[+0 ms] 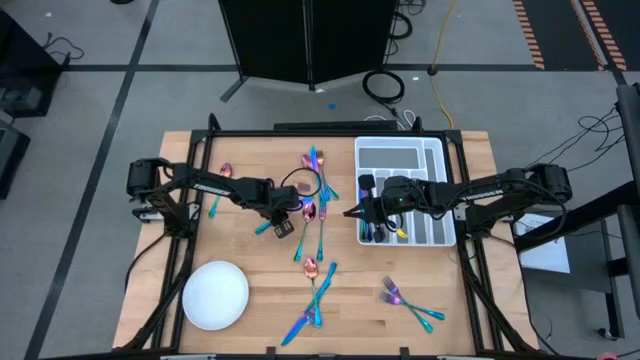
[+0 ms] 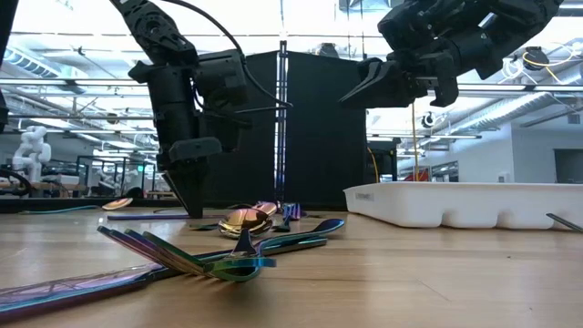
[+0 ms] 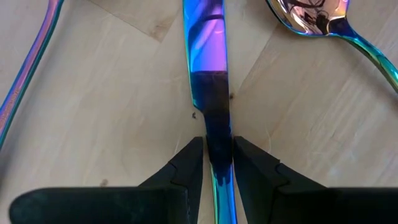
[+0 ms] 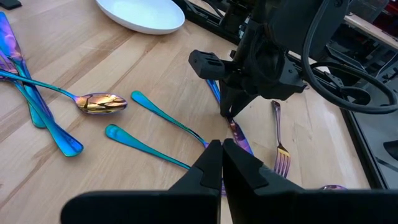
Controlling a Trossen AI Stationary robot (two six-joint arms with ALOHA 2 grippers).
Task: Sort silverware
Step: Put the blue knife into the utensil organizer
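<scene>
Your left gripper [image 3: 217, 163] sits low on the table just left of centre in the overhead frame, its two dark fingers [image 3: 186, 163] closed part-way on either side of a slim iridescent blue-and-purple knife [image 3: 208, 68]. In the left wrist picture the knife runs straight up the middle, lying flat on the light wooden table [image 1: 250, 340], with the fingertips on either side of its dark lower stretch. A rainbow-metal spoon with a pink-gold bowl [image 3: 309, 15] lies near it at the upper right of that picture.

Your right gripper [image 4: 222, 152] hangs above the table at the centre of the overhead frame, just left of the white divided plastic tray [image 1: 403, 152]. Its fingers are pressed fully together with nothing between them.

The rest of the iridescent silverware is scattered over the wood. You have a cluster of pieces [image 1: 316, 170] at the upper middle of the overhead frame, a crossed bunch of teal-handled pieces [image 1: 316, 290] at the lower middle, and a pair of purple-tined forks [image 1: 400, 298] at the lower right. A single spoon [image 1: 224, 175] lies at the upper left. The tray already holds a few dark-handled pieces [image 1: 372, 232] in its lower left compartment. A round white plate [image 1: 215, 295] rests at the lower left.
</scene>
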